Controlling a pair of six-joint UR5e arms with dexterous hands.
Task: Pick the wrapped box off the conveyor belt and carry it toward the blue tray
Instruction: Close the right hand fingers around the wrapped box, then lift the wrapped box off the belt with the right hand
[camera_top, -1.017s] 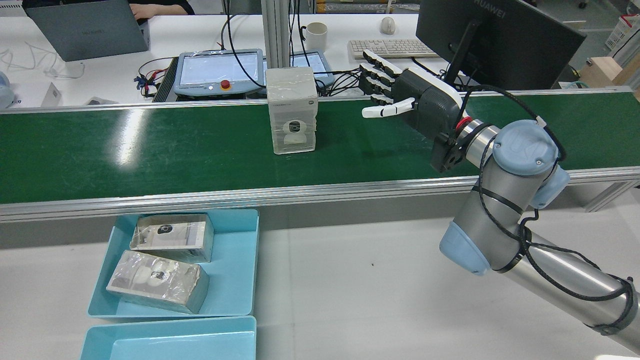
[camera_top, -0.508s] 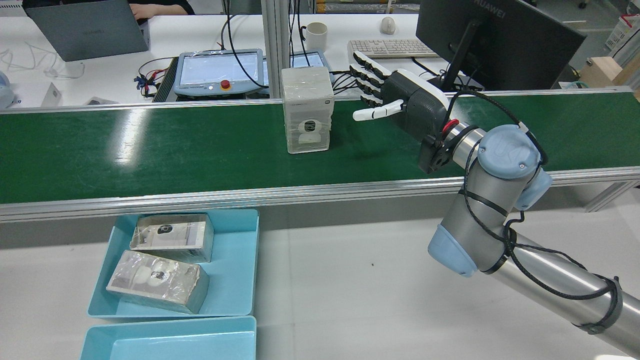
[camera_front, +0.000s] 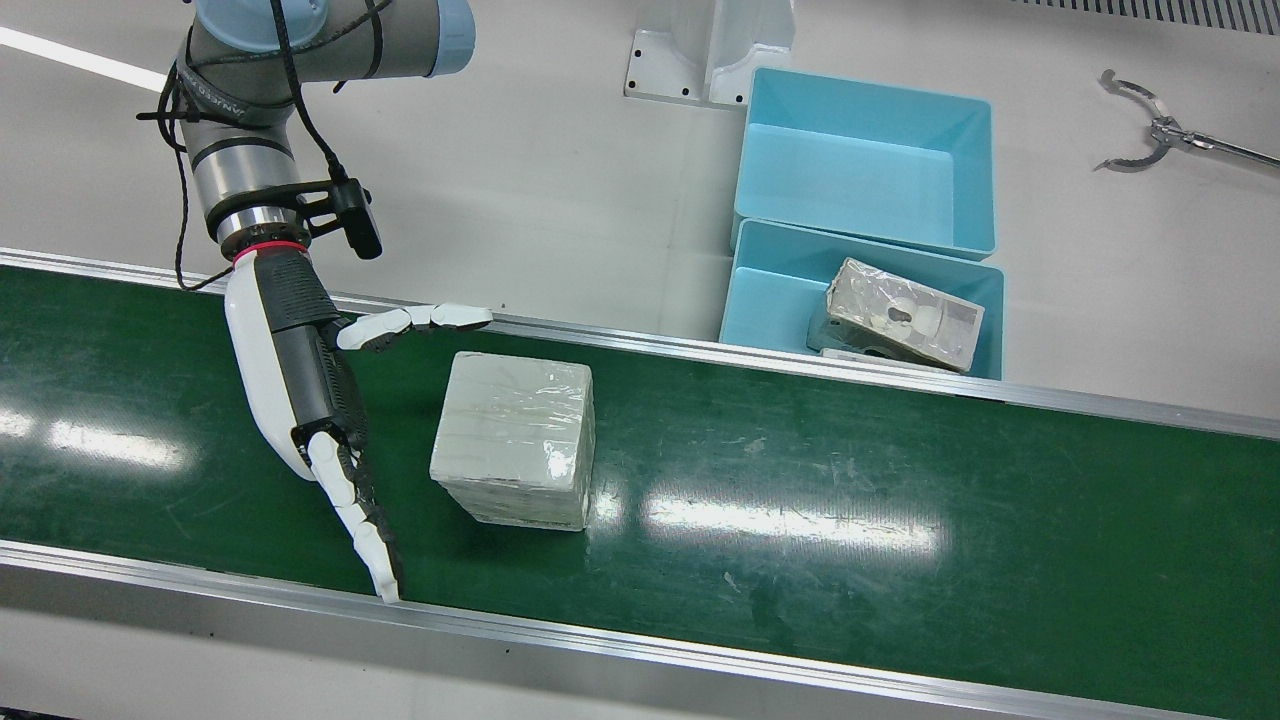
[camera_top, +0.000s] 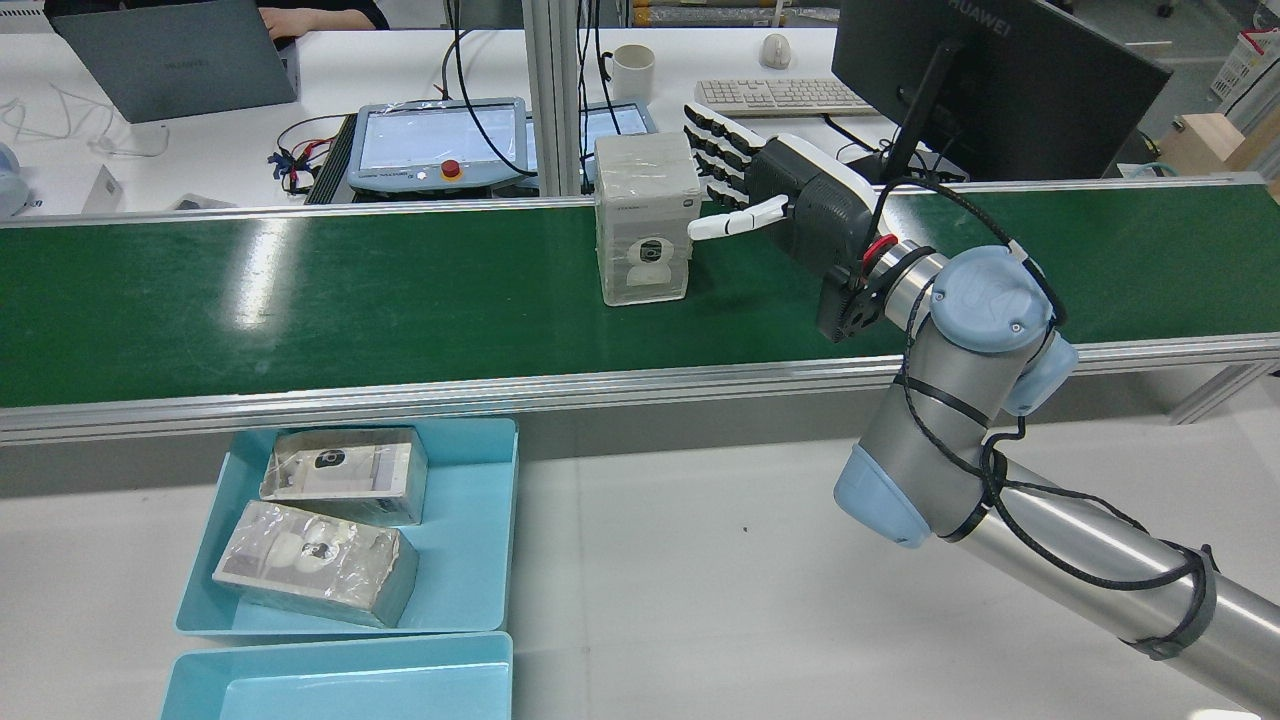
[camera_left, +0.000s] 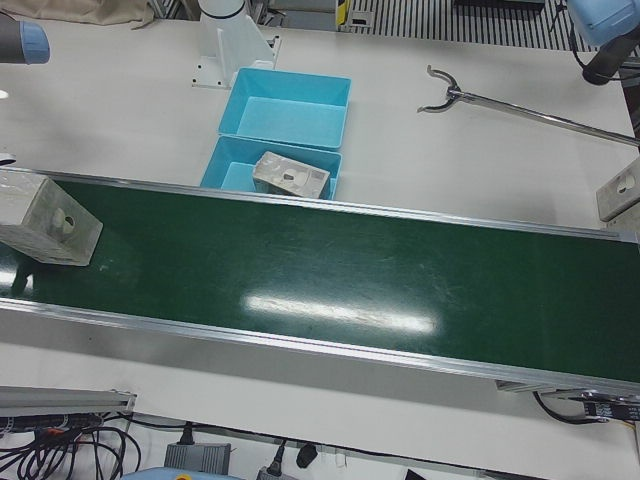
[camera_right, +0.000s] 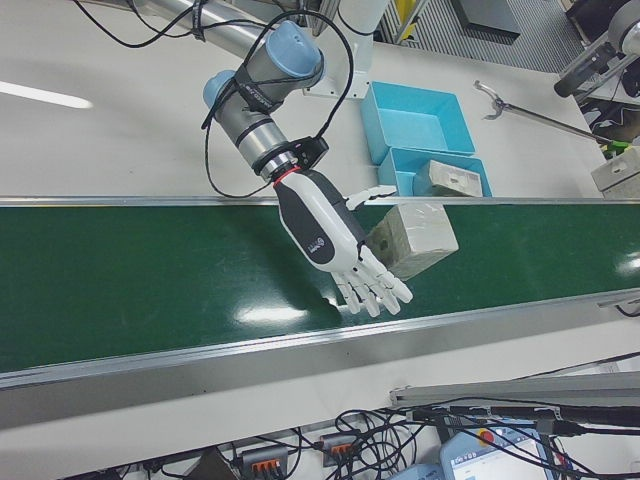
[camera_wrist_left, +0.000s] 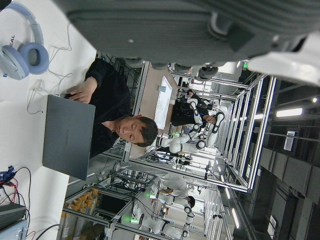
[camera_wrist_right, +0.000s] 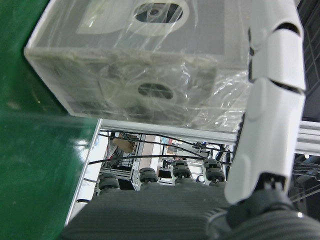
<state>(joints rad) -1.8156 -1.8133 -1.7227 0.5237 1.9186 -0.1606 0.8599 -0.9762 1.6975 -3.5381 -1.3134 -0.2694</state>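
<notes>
Reaching stage, not yet a grasp. Right hand (camera_top: 790, 205) spread wide and empty just beside the box (camera_top: 646, 218), thumb toward its near face, fingers toward the far side. Box upright on the belt (camera_top: 350, 290), well apart from the tray (camera_top: 480, 560). Next, by judgement: closing around both faces, then lifting. Versus a second ago: box farther along, gap to the hand closed. Left hand: idle, open and empty.

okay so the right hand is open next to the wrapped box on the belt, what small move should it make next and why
Probably slide the right hand a little further sideways toward the wrapped box and then close. The hand is open beside the box, its long fingers along the far side of the conveyor belt and its thumb near the robot-side edge, and the front view shows a gap between palm and box.
</notes>
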